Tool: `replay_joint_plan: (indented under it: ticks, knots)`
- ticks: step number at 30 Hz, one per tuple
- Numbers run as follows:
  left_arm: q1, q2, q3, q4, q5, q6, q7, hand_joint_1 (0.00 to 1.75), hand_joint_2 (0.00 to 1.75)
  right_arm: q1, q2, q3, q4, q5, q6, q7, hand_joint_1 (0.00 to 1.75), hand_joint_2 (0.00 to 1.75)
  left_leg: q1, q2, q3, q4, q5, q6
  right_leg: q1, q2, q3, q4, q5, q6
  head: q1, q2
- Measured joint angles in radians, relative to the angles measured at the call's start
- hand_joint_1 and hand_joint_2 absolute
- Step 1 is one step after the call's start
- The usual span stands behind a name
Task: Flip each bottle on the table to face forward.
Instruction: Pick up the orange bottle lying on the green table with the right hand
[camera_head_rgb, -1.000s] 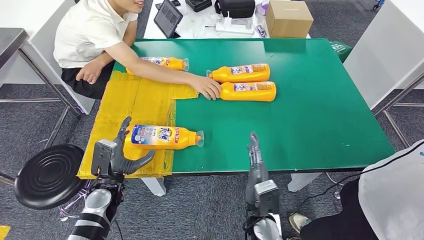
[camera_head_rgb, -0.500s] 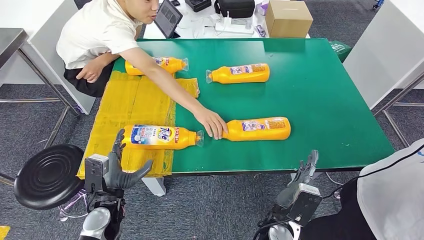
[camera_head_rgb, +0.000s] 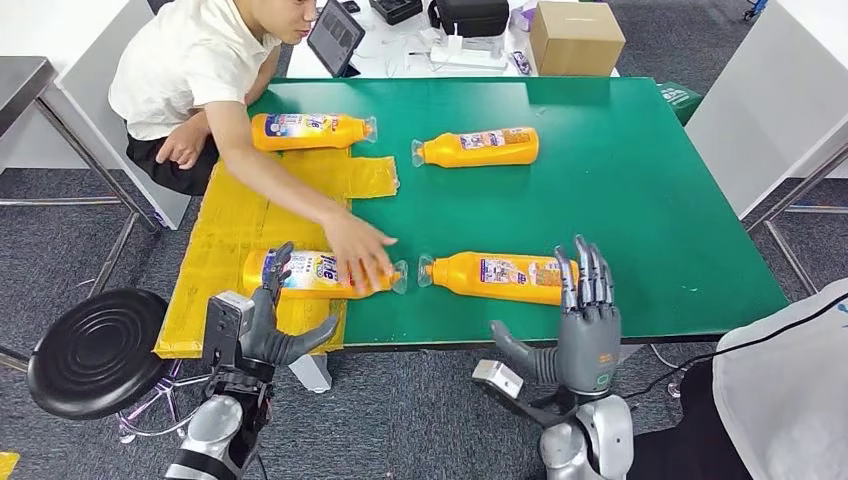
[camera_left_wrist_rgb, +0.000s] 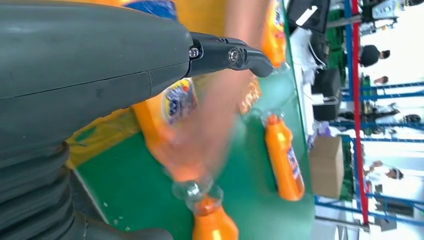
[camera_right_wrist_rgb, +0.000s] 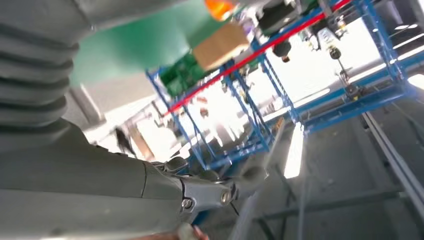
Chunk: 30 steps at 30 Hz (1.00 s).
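Progress: four bottles lie untouched by me on tabletop (camera_head_rgb: 640, 200) | my left hand (camera_head_rgb: 262, 330), right hand (camera_head_rgb: 585, 325) spread, fingers empty | flipping not begun

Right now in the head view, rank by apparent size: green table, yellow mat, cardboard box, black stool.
1. Green table
2. Yellow mat
3. Black stool, though nearer the camera, so it looks bigger than it may be
4. Cardboard box, farthest away

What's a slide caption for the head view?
Four orange bottles lie on the green table; a person's hand touches the near-left bottle while both robot hands hover open.
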<state>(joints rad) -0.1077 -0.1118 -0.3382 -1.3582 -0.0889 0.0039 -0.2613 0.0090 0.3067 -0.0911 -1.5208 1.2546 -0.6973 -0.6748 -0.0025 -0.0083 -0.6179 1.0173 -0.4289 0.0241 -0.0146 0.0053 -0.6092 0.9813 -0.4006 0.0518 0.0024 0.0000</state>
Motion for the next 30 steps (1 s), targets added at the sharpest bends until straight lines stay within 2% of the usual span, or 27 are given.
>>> replay_joint_plan:
  ticks: [4, 8, 11, 18, 21, 30]
  knots:
    - [-0.011, -0.009, -0.022, 0.017, 0.004, -0.004, -0.002, 0.0, 1.75, -0.056, -0.025, -0.029, 0.031, 0.099, 0.0, 0.116, 0.0, 1.75, 0.0, -0.001, 0.0, 0.0, 0.0, 0.0, 0.0, 0.0, 0.0, 0.0, 0.0, 0.0, 0.0, 0.0]
    - [-0.011, -0.013, -0.036, 0.03, 0.002, 0.008, -0.002, 0.0, 1.75, -0.092, -0.088, -0.026, 0.073, 0.149, 0.0, 0.269, 0.0, 1.75, 0.0, -0.001, -0.001, 0.0, 0.0, 0.0, 0.0, 0.0, 0.0, 0.0, 0.0, 0.0, 0.0, 0.0]
    - [-0.011, -0.016, -0.04, 0.038, -0.001, 0.013, -0.004, 0.0, 1.75, -0.124, -0.14, -0.014, 0.119, 0.162, 0.0, 0.34, 0.0, 1.75, 0.0, -0.001, -0.001, 0.0, 0.0, 0.0, 0.0, 0.0, 0.0, 0.0, 0.0, 0.0, 0.0, 0.0]
    - [-0.027, -0.025, -0.059, 0.062, -0.017, 0.038, -0.021, 0.0, 1.75, -0.221, -0.246, 0.037, 0.287, 0.157, 0.0, 0.451, 0.0, 1.75, 0.0, -0.001, -0.001, 0.0, 0.0, 0.0, 0.0, 0.0, 0.0, 0.0, 0.0, 0.0, 0.0, 0.0]
    - [-0.035, -0.029, -0.066, 0.07, -0.017, 0.032, -0.025, 0.0, 1.75, -0.269, -0.282, 0.057, 0.387, 0.145, 0.0, 0.466, 0.0, 1.75, 0.0, -0.001, -0.001, 0.0, 0.0, 0.0, 0.0, 0.0, 0.0, 0.0, 0.0, 0.0, 0.0, 0.0]
    - [-0.061, -0.036, -0.088, 0.098, -0.012, 0.039, -0.021, 0.0, 1.75, -0.384, -0.317, 0.099, 0.628, 0.14, 0.0, 0.485, 0.0, 1.75, 0.0, -0.001, -0.001, 0.0, 0.0, 0.0, 0.0, 0.0, 0.0, 0.0, 0.0, 0.0, 0.0, 0.0]
